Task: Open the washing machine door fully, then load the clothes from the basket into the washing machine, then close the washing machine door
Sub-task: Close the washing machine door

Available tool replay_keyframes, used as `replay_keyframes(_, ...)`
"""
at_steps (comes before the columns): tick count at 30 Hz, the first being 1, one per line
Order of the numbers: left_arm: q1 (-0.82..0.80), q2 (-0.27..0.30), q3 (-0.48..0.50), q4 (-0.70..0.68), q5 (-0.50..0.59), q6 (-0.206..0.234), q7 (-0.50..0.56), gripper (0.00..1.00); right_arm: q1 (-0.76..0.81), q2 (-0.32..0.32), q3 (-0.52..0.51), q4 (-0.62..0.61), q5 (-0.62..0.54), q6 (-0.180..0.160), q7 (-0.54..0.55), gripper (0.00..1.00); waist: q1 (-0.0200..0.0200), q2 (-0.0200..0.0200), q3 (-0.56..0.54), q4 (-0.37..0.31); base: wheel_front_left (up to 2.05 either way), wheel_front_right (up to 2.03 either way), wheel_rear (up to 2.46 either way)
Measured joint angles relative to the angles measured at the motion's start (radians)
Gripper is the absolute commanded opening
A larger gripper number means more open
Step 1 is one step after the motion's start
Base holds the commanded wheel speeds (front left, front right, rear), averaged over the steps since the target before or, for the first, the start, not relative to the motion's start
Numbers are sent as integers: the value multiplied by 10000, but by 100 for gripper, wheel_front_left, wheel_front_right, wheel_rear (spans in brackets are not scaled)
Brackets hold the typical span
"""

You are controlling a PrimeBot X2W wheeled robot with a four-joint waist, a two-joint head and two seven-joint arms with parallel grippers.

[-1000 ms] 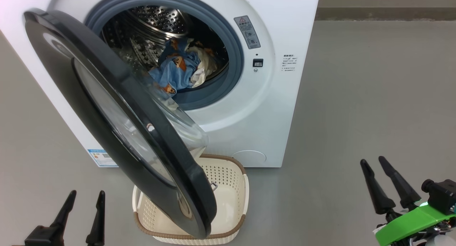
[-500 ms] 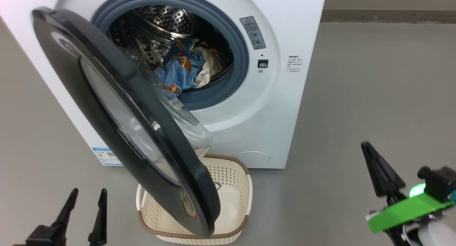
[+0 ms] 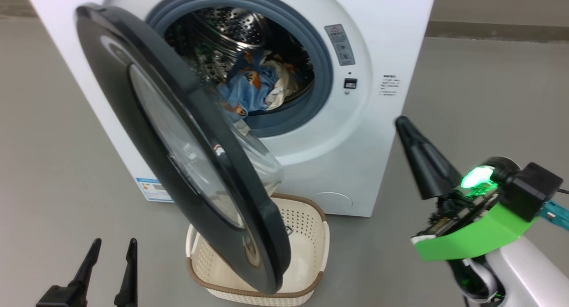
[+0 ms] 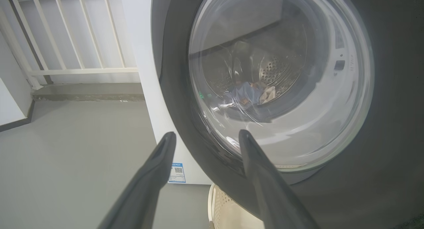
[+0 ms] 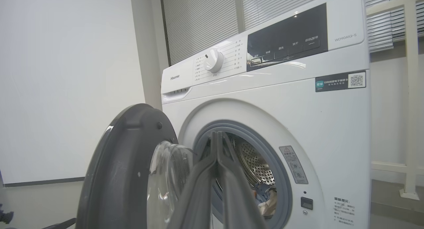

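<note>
Inside the steel drum (image 3: 231,27) of the washing machine (image 3: 378,31): found the clothes (image 3: 249,91) heaped low at the front, blue print with white cloth among it, just behind the grey-blue gasket (image 3: 326,76). Found the washing machine door (image 3: 186,156) swung partway out, overhanging the basket (image 3: 309,222), which sits on the floor (image 3: 489,98) close to the machine's front.

Compared against one second back:
- Logged a rightward shift of the whole head picture, hence camera motion. Door, clothes and basket placed as before relative to the machine.
- Logged a real change at the right gripper (image 3: 402,124): spread then, pressed together on nothing now. Raised from low right to overlap the machine's right front edge in the head view. Cannot tell contact.
- Logged none at the left gripper (image 3: 114,242): parted wide, low left, as before.

Pose:
- Right forearm rising from the lower right corner, with green bracket (image 3: 471,240) and lit green lamp (image 3: 475,178) at the wrist. Pointing up and left; from the right wrist, aimed at the drum opening beside the door's glass bulge.
- Left pointing up at the door's outer face, short of it.
</note>
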Motion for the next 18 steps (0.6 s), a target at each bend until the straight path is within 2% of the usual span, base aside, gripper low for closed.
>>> replay_keyframes(9, 196, -38, 6, -42, 96, -38, -2, 100, -690, 257, 1835, -982, -75, 0, -29, 0, 0, 0, -126, 469, 0, 0, 0)
replay_keyframes(18, 197, -105, 27, -42, 98, -38, -2, 100, -900, 500, 3933, -736, 125, 0, -27, 0, 0, 0, -148, 806, 0, 0, 0)
